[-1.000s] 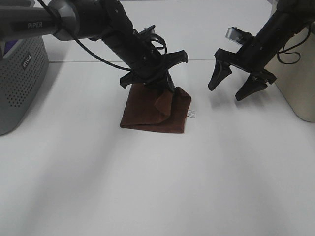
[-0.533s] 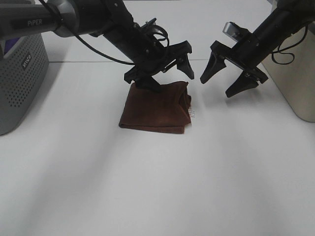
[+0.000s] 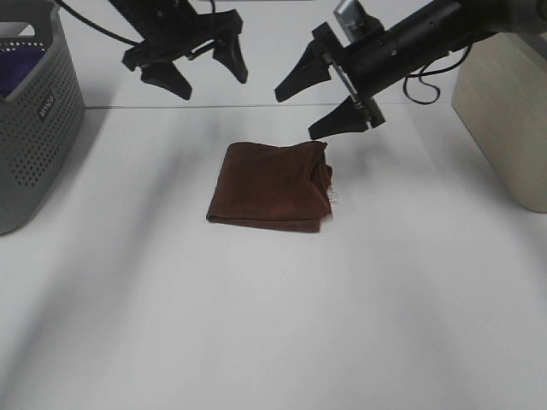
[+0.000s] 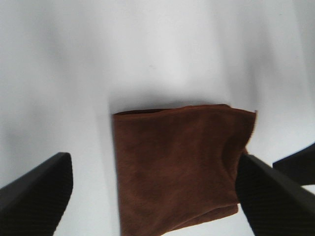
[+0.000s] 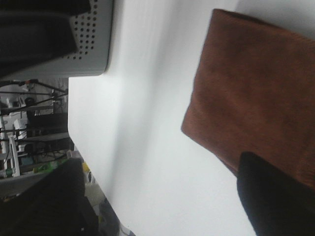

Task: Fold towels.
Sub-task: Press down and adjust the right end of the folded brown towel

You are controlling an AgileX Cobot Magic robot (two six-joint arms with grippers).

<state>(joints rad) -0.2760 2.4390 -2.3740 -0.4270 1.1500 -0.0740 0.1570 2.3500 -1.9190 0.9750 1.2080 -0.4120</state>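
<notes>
Towel (image 3: 269, 186) folded flat on table (image 3: 256, 325), white tag (image 3: 333, 198) at its 3 o'clock edge. My left pincer (image 3: 208, 79) hangs at 11 o'clock, right pincer (image 3: 301, 114) at 1; both spread, empty. Soft, light, limp, I judge: pinch a hemmed corner, all layers together.

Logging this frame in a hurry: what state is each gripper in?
Left gripper: open, holding nothing.
Right gripper: open, holding nothing, close to the towel.
</notes>
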